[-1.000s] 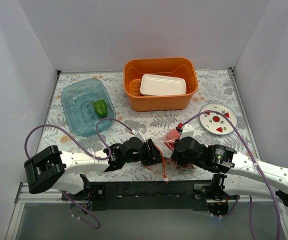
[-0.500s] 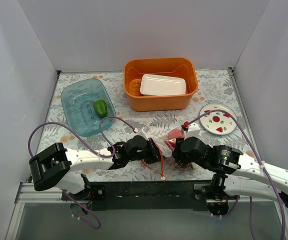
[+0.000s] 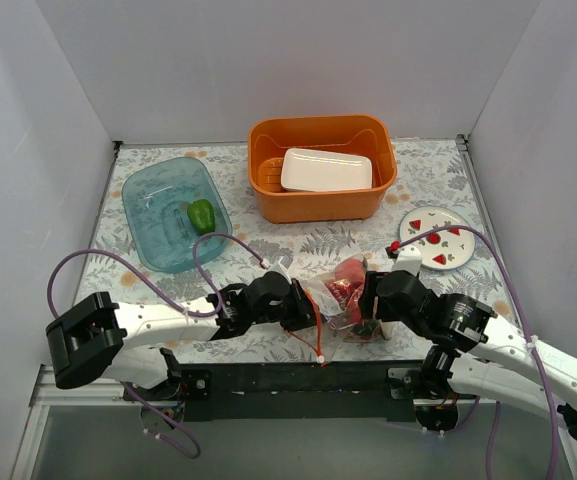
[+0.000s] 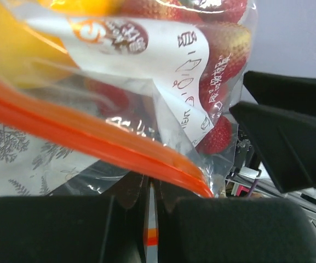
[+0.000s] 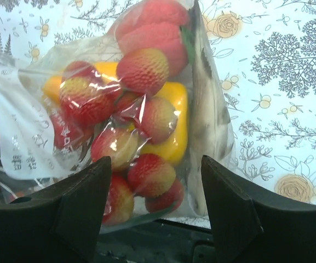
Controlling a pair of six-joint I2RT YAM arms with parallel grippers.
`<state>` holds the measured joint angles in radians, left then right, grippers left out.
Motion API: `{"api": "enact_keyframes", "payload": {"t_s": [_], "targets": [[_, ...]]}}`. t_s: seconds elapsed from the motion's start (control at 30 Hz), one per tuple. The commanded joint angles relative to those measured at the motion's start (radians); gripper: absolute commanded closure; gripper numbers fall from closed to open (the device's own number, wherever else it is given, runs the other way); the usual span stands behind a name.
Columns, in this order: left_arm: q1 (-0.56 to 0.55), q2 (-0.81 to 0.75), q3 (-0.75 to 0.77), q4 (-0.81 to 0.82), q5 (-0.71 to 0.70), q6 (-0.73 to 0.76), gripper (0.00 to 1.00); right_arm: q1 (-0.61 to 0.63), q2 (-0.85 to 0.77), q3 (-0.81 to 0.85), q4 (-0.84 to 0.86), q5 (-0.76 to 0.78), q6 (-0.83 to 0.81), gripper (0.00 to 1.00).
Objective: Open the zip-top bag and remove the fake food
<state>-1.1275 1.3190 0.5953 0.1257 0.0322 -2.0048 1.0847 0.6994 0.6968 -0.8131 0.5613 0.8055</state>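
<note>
The zip-top bag [image 3: 330, 292] lies near the table's front edge between my two grippers, its orange-red zip strip [image 4: 92, 137] running across the left wrist view. Fake food [image 5: 144, 71] fills the bag: red and yellow-red pieces and a yellow pepper [image 5: 175, 118]. My left gripper [image 3: 306, 306] is shut on the bag's clear plastic just under the strip, seen at its jaws [image 4: 151, 192]. My right gripper [image 3: 370, 300] stands open, its fingers on either side of the bag's bottom end [image 5: 155, 164], with gaps between them and the plastic.
An orange basin [image 3: 268, 200] holding a white box [image 3: 326, 170] stands at the back. A teal tray [image 3: 153, 205] with a green pepper [image 3: 201, 215] is at the back left. A white plate [image 3: 465, 245] with red triangles sits right. A black mounting bar [image 3: 298, 378] edges the table.
My right gripper has opened, let go of the bag and drawn back to the right. My left gripper has closed on the bag by its zip strip.
</note>
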Motion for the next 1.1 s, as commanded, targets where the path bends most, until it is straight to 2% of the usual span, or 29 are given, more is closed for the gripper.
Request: {"api": "enact_keyframes", "payload": {"t_s": [0.0, 0.13, 0.17, 0.23, 0.27, 0.37, 0.57, 0.73, 0.93, 1.07], "targets": [[-0.003, -0.056, -0.002, -0.09, -0.02, -0.025, 1.0, -0.106, -0.017, -0.052, 0.207, -0.136, -0.109, 0.27], [-0.003, -0.089, -0.011, -0.161, -0.053, -0.002, 1.0, -0.18, 0.023, -0.112, 0.31, -0.218, -0.112, 0.34], [-0.003, -0.096, -0.009, -0.173, -0.058, 0.004, 1.0, -0.184, 0.023, -0.12, 0.327, -0.215, -0.108, 0.47], [-0.003, -0.115, 0.001, -0.22, -0.066, 0.032, 1.0, -0.206, 0.017, -0.141, 0.342, -0.209, -0.1, 0.63], [-0.003, -0.122, 0.008, -0.234, -0.075, 0.04, 1.0, -0.215, 0.015, -0.146, 0.353, -0.212, -0.1, 0.77], [-0.003, -0.152, 0.023, -0.296, -0.1, 0.067, 1.0, -0.244, 0.015, -0.143, 0.344, -0.189, -0.101, 0.99], [-0.002, -0.24, 0.038, -0.406, -0.179, 0.104, 1.0, -0.258, 0.025, -0.1, 0.275, -0.12, -0.121, 0.99], [-0.003, -0.283, 0.05, -0.452, -0.233, 0.127, 1.0, -0.258, 0.029, -0.083, 0.264, -0.124, -0.138, 0.99], [0.005, -0.274, 0.136, -0.537, -0.348, 0.222, 1.0, -0.256, -0.014, -0.062, 0.308, -0.212, -0.248, 0.99], [0.005, -0.233, 0.211, -0.526, -0.374, 0.342, 1.0, -0.247, -0.021, -0.031, 0.334, -0.267, -0.31, 0.99]]}}
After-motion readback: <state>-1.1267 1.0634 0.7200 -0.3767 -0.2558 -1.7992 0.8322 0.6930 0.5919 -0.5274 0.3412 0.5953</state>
